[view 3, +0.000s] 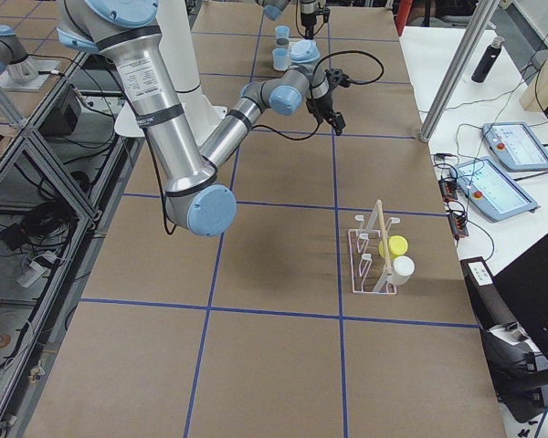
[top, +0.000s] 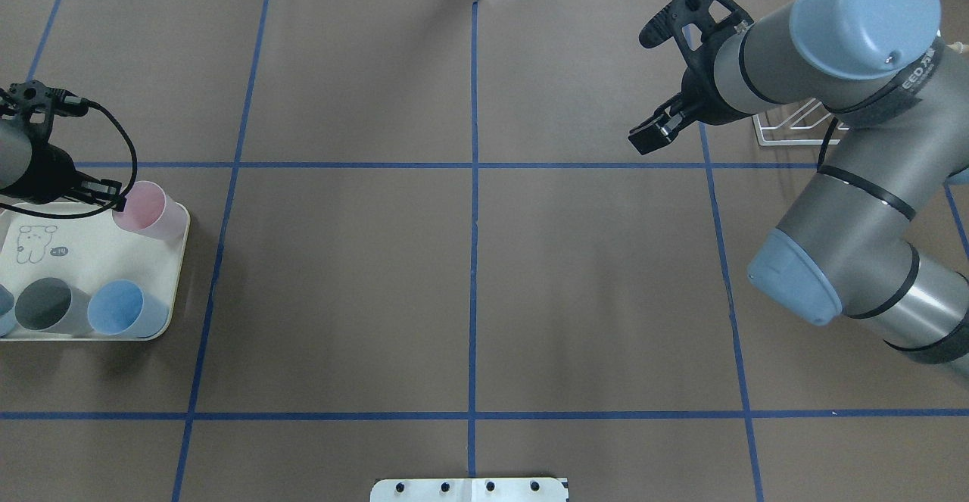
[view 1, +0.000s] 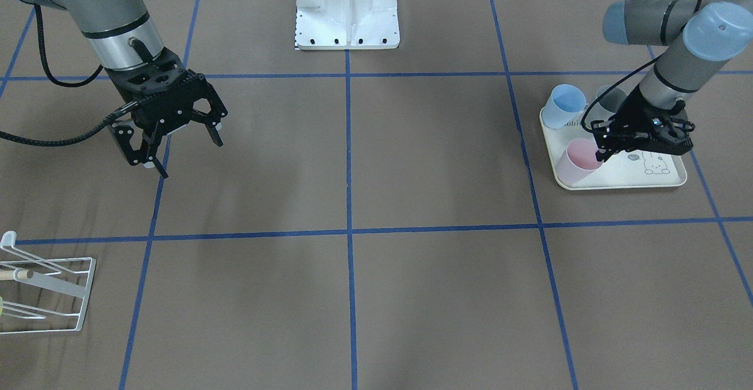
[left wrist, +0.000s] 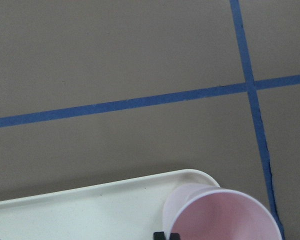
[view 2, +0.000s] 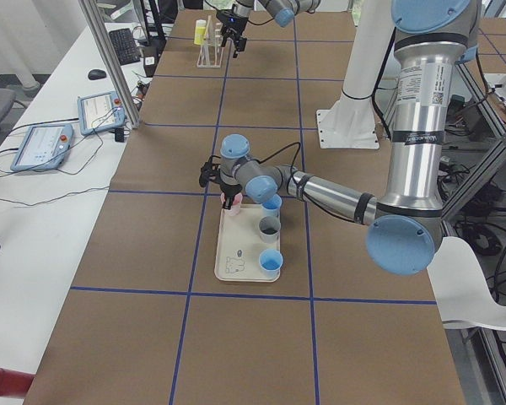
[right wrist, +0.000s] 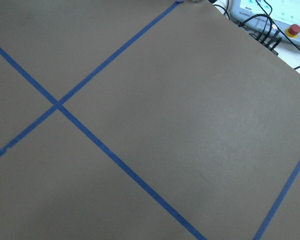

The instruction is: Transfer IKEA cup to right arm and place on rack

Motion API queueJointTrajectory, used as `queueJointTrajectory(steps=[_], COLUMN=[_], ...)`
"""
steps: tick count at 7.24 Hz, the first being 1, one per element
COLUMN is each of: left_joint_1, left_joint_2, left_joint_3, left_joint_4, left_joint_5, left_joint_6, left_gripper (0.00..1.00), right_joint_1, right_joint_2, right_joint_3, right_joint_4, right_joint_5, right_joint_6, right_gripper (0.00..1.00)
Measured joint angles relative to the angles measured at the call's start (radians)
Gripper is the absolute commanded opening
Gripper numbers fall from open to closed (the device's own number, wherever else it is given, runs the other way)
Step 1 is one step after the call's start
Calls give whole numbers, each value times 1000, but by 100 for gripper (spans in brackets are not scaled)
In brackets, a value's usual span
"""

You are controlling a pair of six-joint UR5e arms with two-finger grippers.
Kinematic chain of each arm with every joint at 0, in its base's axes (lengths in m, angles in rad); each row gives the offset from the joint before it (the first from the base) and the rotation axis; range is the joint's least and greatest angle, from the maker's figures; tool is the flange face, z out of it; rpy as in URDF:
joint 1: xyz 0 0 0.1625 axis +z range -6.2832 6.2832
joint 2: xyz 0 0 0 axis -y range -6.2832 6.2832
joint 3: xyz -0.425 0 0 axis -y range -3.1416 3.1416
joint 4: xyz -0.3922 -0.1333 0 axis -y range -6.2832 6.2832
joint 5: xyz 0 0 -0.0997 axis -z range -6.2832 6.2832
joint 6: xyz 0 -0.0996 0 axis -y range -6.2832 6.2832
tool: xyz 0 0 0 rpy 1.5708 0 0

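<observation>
The pink cup is standing in a corner of the cream tray. The left gripper is sitting at its rim, and it is clamping it. A blue cup and a grey cup are sharing the tray. The right gripper is hovering spread wide, well apart from the rack.
</observation>
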Motion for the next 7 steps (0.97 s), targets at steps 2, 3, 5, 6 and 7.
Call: queueJointTrajectory(steps=[2,3,5,6,7], left_joint_1=[-80,-107,-117,-117,-115], left_joint_2=[-2,-5,-35,-62,-106], left_joint_3=[-65,-114,-208,-244,-261], left_joint_4=[45,65,69,46,-13], left_joint_5=[-67,-102,-185,-246,-287], left_joint_6=[-17,-85,-353,-510,-703], left_gripper=[0,0,0,0,0], right_joint_1=[-22,-34,-90,-138,-190], right_joint_2=[-2,-3,-7,-5,5], right_joint_3=[-45,-80,-163,-193,-204], right_joint_4=[164,265,535,659,727], right_joint_5=[-3,-14,-99,-168,-237], right_joint_6=[0,0,0,0,-1], right_gripper=[99,99,99,100,99])
